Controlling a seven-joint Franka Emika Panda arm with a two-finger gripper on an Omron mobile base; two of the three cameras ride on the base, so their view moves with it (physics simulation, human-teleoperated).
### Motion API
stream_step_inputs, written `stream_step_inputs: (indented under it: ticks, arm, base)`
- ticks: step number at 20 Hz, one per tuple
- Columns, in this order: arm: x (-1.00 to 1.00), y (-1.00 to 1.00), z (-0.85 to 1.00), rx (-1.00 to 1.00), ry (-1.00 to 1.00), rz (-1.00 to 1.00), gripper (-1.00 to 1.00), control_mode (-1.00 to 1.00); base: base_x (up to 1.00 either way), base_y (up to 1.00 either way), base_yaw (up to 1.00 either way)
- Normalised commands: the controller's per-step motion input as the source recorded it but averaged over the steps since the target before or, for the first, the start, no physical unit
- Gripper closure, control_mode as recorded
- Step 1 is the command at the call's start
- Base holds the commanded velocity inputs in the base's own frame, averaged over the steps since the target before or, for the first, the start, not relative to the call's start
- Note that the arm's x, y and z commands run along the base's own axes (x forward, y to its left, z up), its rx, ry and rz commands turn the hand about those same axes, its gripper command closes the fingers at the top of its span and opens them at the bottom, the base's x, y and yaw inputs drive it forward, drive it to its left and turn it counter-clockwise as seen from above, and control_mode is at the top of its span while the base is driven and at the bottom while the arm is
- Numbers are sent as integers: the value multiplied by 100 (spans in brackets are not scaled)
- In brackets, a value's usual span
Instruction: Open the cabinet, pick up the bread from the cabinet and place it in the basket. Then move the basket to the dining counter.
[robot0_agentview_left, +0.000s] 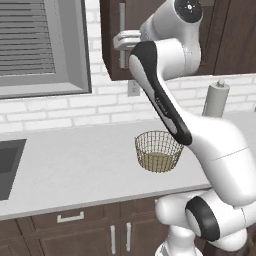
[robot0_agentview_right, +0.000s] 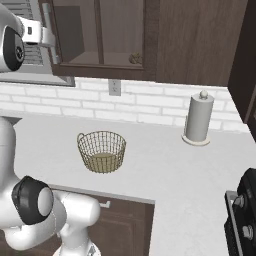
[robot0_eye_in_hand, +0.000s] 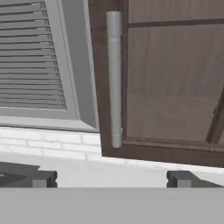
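The dark brown cabinet (robot0_agentview_left: 165, 30) hangs on the wall with its glass doors closed. Its long silver handle (robot0_eye_in_hand: 115, 78) stands upright straight ahead in the hand view, with the window to its left. My gripper (robot0_eye_in_hand: 111, 179) is open, its fingertips (robot0_eye_in_hand: 43, 178) spread wide either side of the handle and a little short of it. From the base views the gripper (robot0_agentview_left: 121, 41) (robot0_agentview_right: 44, 36) is level with the handle's (robot0_agentview_left: 122, 20) middle. The bread (robot0_agentview_right: 134, 58) lies on the cabinet's shelf behind the glass. The wire basket (robot0_agentview_left: 158, 151) (robot0_agentview_right: 101, 151) sits empty on the worktop below. The dining counter is out of view.
A paper towel holder (robot0_agentview_right: 197, 120) stands at the back right of the white worktop (robot0_agentview_right: 165, 175). A dark sink (robot0_agentview_left: 7, 165) lies at the far left under a louvred window (robot0_agentview_left: 40, 45). A stove's edge (robot0_agentview_right: 242, 215) shows at the lower right. Low drawers (robot0_agentview_left: 70, 217) run beneath.
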Motion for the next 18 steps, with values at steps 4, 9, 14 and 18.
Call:
stream_step_inputs:
  ticks: [4,9,14,18]
  arm:
    - [34,14,-8,0,0,0,-100,-100]
    - [33,0,-23,-1,0,0,-100,-100]
    - [38,0,-20,-3,0,0,-100,-100]
    - [44,0,-10,-5,0,0,-100,-100]
  base:
    - [0,0,0]
    - [0,0,0]
    - [0,0,0]
    - [0,0,0]
